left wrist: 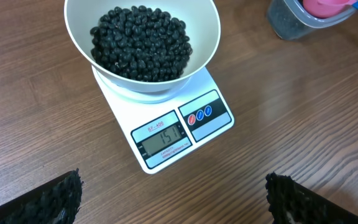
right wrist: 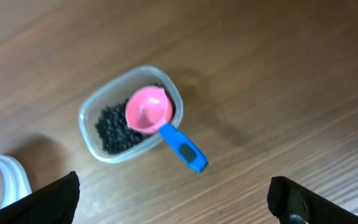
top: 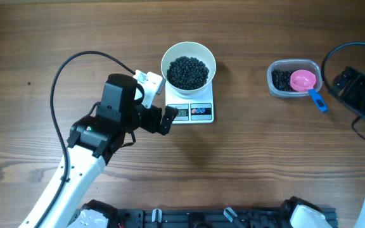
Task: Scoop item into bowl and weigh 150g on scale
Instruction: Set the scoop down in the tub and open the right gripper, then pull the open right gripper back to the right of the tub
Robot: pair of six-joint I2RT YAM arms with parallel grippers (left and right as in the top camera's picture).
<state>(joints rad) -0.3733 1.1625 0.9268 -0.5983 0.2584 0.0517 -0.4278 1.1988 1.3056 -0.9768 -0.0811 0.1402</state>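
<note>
overhead: one small white square digital scale (top: pixel 195 113) sits mid-table. one round white smooth-sided bowl (top: pixel 168 56) stands on its back half, holding a heap of small round black beans (top: pixel 188 72), far too many to count. well right of the scale is one clear rectangular plastic container (top: pixel 272 76) with a second, smaller lot of beans and one pink scoop with a blue handle (top: pixel 303 80) resting in it. the handle's long axis slants away from the scale and overhangs the container's rim. of the two arms, the left arm (top: pixel 116 104) ends just left of the scale's front. the right arm (top: pixel 358 95) is further from the scale than the container is, so it is the nearer one to the scoop. left wrist: the left claw (left wrist: pixel 173 202) is spread wide and empty, and the scale lies straight ahead of it, apart from both fingers. the one grey display (left wrist: pixel 161 138) looks to read 151, beside three round buttons (left wrist: pixel 199 116). i judge the target about met, with at most a trim left. right wrist: the scale is out of view. the right claw (right wrist: pixel 174 199) is spread wide, gripping nothing. the scoop lies ahead of it and apart, handle end nearest, so any trim would likely start there.
</note>
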